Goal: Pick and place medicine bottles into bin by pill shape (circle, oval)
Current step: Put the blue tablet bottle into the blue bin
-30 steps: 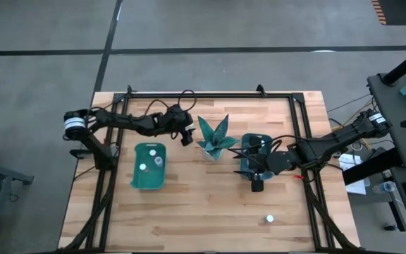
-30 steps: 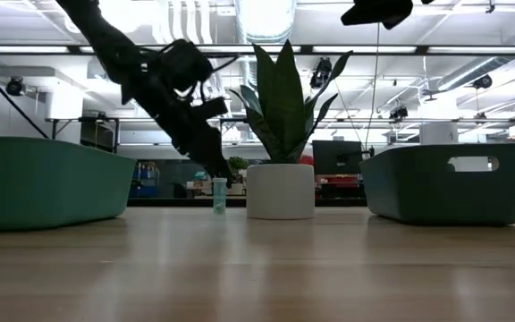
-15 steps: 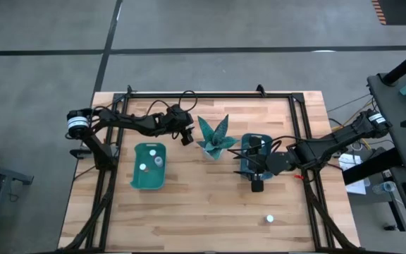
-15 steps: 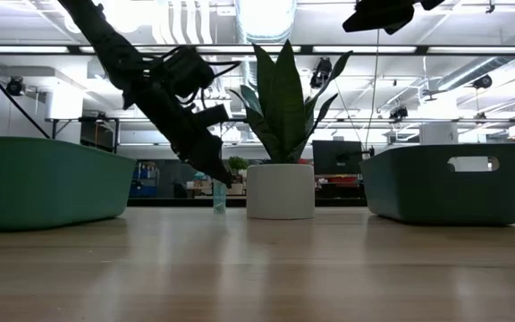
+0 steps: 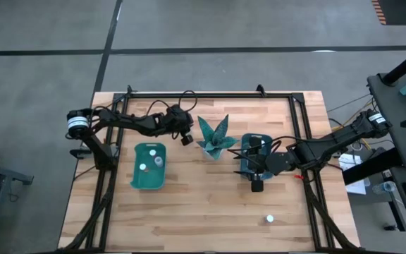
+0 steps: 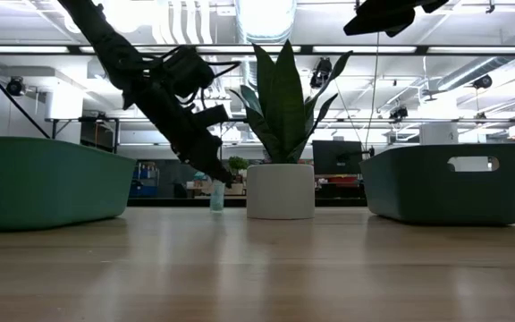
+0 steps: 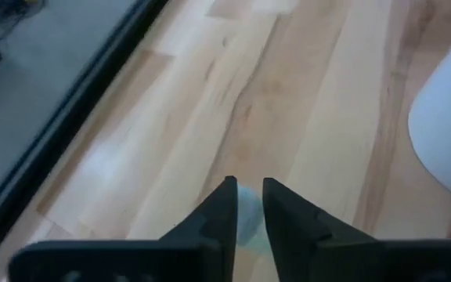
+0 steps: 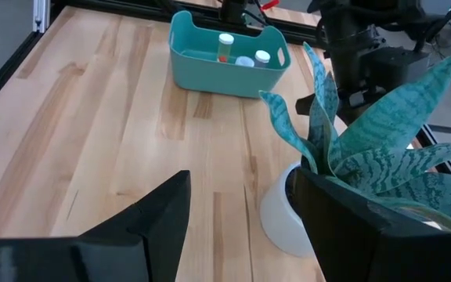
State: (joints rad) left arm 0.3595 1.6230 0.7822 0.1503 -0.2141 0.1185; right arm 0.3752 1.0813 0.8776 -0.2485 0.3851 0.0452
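Note:
A small medicine bottle (image 6: 216,195) with a pale cap (image 7: 247,213) stands upright on the table just left of the potted teal plant (image 5: 216,139). My left gripper (image 5: 185,138) is shut on it. The left teal bin (image 5: 149,166) holds a few white-capped bottles (image 8: 239,55). One more bottle (image 5: 269,219) stands alone near the table's front right. My right gripper (image 8: 245,207) hangs open and empty over the right teal bin (image 5: 255,156), high in the low view (image 6: 387,12). My left gripper pinches the bottle's top (image 7: 248,223) between its two fingers (image 7: 222,205). The fingers slant down from the table's left. The bottle stays upright with its base on the table.
The plant's white pot (image 6: 280,190) stands right beside the held bottle. A black frame (image 5: 189,94) runs along the table's far and side edges. Bare wood lies between the two bins and toward the near edge.
My left gripper has sunk a little onto the bottle, and its fingers have drawn together on it. The bottle stands where it was. My right arm has kept still.

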